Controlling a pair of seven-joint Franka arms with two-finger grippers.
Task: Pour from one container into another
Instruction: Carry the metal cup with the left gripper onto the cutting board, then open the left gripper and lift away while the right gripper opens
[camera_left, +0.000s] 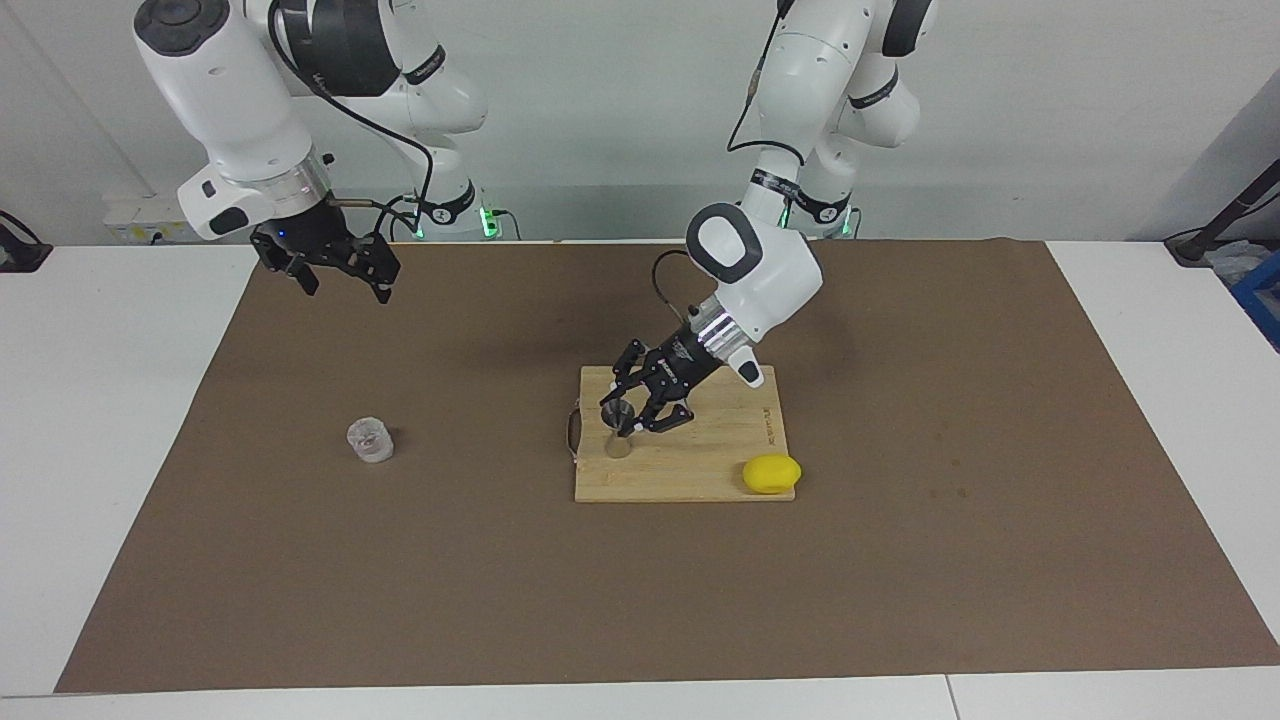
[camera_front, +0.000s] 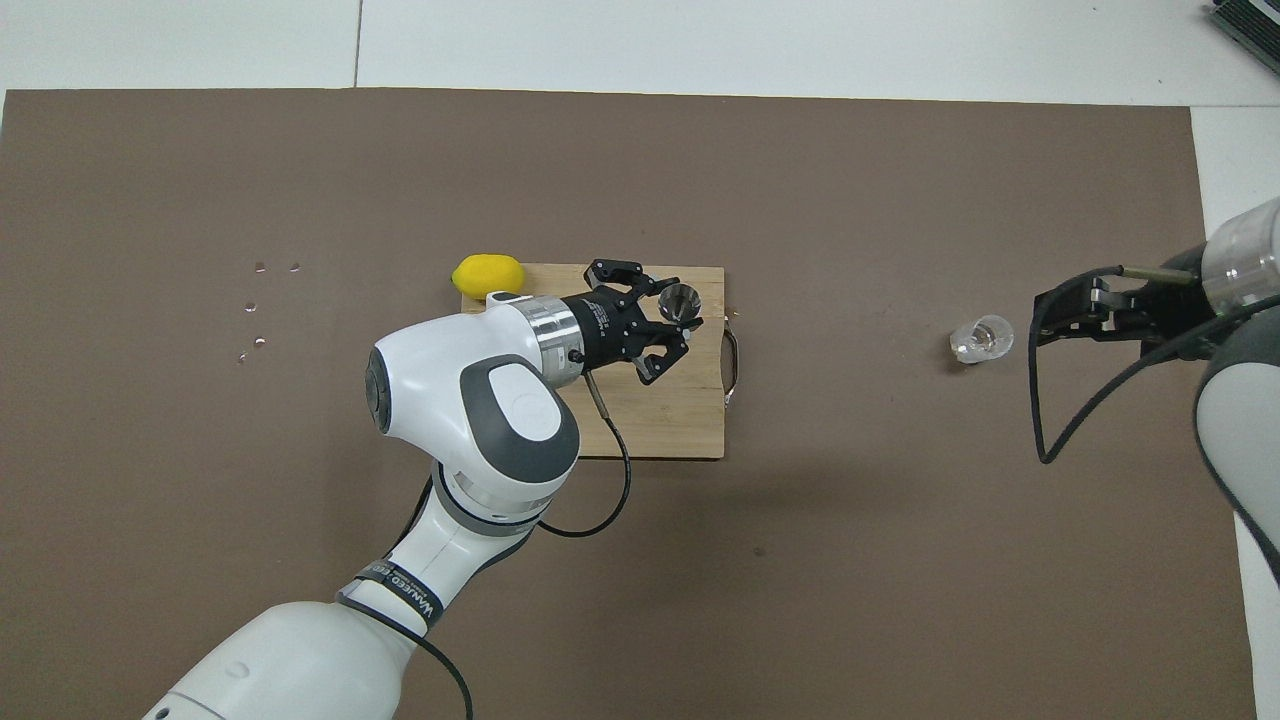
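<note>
Jigger (camera_left: 618, 428) upright in left pincer (camera_left: 628, 420), mouth visible overhead

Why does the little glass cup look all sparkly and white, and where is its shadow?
Facing view: the glass cup catches whitish glints from the room light, and a small soft shadow lies on the brown mat beside it. Overhead view: the same cup shines bright, with a faint dark patch at its base.

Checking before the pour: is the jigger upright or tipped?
Upright: the jigger is above the cutting board, round mouth facing up, gripped by the left hand.
</note>
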